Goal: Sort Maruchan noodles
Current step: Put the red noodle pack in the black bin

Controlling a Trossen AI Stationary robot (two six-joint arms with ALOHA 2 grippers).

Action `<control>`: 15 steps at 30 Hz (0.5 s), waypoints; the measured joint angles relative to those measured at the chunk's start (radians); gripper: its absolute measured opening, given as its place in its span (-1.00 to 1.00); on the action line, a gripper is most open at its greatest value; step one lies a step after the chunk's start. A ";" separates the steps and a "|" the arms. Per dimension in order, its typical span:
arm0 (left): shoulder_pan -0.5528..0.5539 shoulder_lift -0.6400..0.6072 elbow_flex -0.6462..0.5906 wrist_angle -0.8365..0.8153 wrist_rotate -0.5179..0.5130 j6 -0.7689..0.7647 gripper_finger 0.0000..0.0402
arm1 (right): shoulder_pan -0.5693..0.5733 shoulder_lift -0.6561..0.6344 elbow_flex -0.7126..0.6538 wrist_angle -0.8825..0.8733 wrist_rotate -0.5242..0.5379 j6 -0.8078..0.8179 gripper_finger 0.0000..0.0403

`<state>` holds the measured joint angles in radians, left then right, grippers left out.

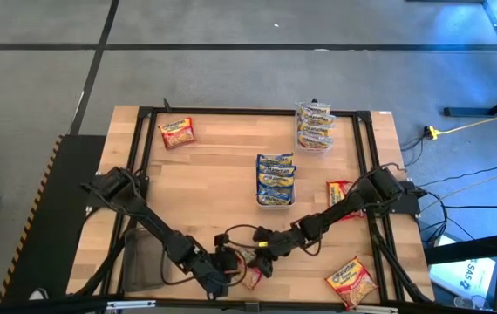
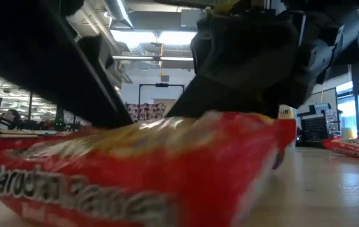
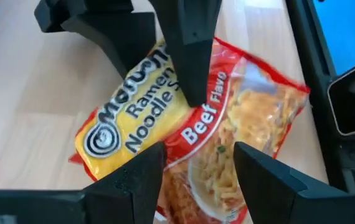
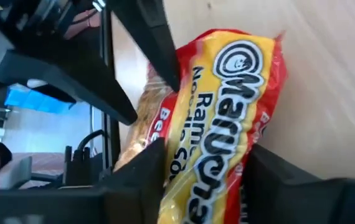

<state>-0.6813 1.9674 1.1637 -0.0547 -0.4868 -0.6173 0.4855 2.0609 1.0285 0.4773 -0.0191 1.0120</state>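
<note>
A red-bordered Maruchan beef noodle packet (image 1: 250,277) sits near the table's near edge, at the middle. Both grippers meet on it from opposite ends. My left gripper (image 3: 199,171) comes from the near left and is part open around it. My right gripper (image 4: 205,177) comes from the right and is shut on the packet's other end. In the low view the packet (image 2: 142,164) fills the foreground, with the dark grippers above and behind it. Other noodle packets lie at the far left (image 1: 177,133), at the near right (image 1: 350,281) and beside the right arm (image 1: 339,188). My left gripper has the packet's noodle-picture end (image 3: 196,180) between its two fingers, which are not yet closed on the packet's two long edges. The fingers slant down from the table's near left and lie along the packet. Whether the packet is clear of the table, I cannot tell. My right gripper holds the logo end (image 4: 208,168) between its two fingers, the packet filling the gap between them. The fingers slant down from the table's right and lie along the packet.
A clear tub (image 1: 275,180) with several blue-bordered packets stands at the table's middle. A second container with stacked packets (image 1: 315,126) stands at the far right. Black frame rails (image 1: 231,112) run around the wooden top. Bare wood lies between the far-left packet and the middle tub.
</note>
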 joint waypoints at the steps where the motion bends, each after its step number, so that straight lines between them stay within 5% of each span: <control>1: -0.002 -0.012 0.000 -0.010 0.010 -0.001 -0.05 | 0.000 0.000 0.001 0.002 0.003 -0.019 -0.27; 15: -0.016 -0.251 0.000 -0.211 0.107 -0.066 -0.05 | 0.001 -0.043 0.012 -0.011 0.021 -0.397 -0.50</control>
<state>-0.6969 1.7163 1.1641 -0.2656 -0.3798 -0.6833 0.4866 2.0175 1.0401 0.4664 0.0019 0.6152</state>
